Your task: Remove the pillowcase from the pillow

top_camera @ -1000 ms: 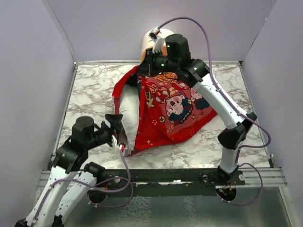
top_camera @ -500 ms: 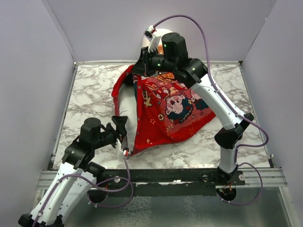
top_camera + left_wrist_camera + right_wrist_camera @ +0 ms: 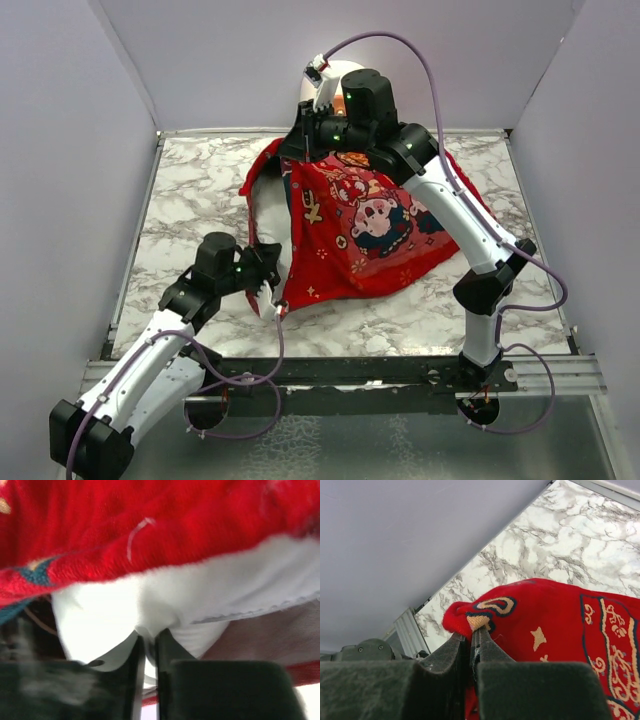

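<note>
The bright red pillowcase (image 3: 360, 225) with its cartoon figures lies draped over the white pillow (image 3: 274, 230) in the middle of the table. A strip of the pillow shows at the cover's open left side. My right gripper (image 3: 301, 140) is at the far end, shut on a raised corner of the pillowcase (image 3: 485, 617); in the right wrist view that gripper (image 3: 474, 631) pinches the patterned corner. My left gripper (image 3: 268, 284) is at the near left, shut on a fold of the white pillow (image 3: 120, 605). In the left wrist view its jaws (image 3: 150, 639) squeeze that fold under the red cover (image 3: 150, 525).
The marble table (image 3: 190, 180) is walled in by grey panels on the left, right and back. A cream-and-orange cylinder (image 3: 330, 85) stands at the back behind the right arm. A metal rail (image 3: 400, 372) runs along the near edge.
My left gripper moved in to the right onto the pillow's near corner and went from open to shut on it. The right gripper raised the pillowcase corner slightly.
</note>
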{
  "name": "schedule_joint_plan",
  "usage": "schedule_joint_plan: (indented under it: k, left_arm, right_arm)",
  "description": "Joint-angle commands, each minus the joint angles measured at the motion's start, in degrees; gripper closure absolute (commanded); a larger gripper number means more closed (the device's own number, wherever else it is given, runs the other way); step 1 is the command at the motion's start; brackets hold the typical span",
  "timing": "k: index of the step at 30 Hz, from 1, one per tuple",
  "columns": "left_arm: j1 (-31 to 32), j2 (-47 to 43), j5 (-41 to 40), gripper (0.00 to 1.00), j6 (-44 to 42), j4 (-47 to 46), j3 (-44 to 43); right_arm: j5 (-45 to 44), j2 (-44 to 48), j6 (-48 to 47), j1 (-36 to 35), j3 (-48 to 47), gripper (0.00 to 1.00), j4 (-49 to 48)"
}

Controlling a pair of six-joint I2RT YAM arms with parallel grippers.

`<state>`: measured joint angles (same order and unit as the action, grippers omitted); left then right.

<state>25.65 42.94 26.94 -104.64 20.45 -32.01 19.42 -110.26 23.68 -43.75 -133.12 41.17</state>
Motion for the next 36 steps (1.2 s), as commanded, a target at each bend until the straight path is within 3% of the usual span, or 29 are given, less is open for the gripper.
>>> schedule_joint_plan:
  k: [1,8,18,23,26,31,36]
  left_arm:
    - [1.48,-2.01,4.21,1.00,3.21,-11.56,1.36]
    - [1.60,-9.01,6.33,1.00,18.88,-19.42,-3.21]
    - [1.59,-10.02,-3.67,1.00,47.13,-23.41,-24.78]
    - [1.57,-1.62,-14.23,1.00,55.76,-21.08,-43.68]
    - [1.52,4.28,-17.08,1.00,56.76,-13.06,-55.93]
    - [1.52,15.52,-23.68,1.00,61.02,-3.47,-72.86]
    - [1.51,22.23,-34.21,1.00,60.51,-7.72,-80.48]
  right_arm:
    - [2.28,0.29,-0.12,0.95,-2.17,0.99,-2.23]
    - [2.98,1.09,0.47,2.80,-1.47,0.99,-2.13]
    - [1.59,-1.06,1.59,3.14,-3.74,0.91,-1.86]
    - [3.28,-3.30,3.08,3.14,-7.82,0.70,-2.50]
    - [2.50,-3.26,3.18,3.14,-8.66,0.46,-3.33]
    - [0.30,1.76,3.05,5.48,-5.86,0.29,-5.63]
    - [3.43,8.95,4.29,12.16,0.60,0.19,-8.49]
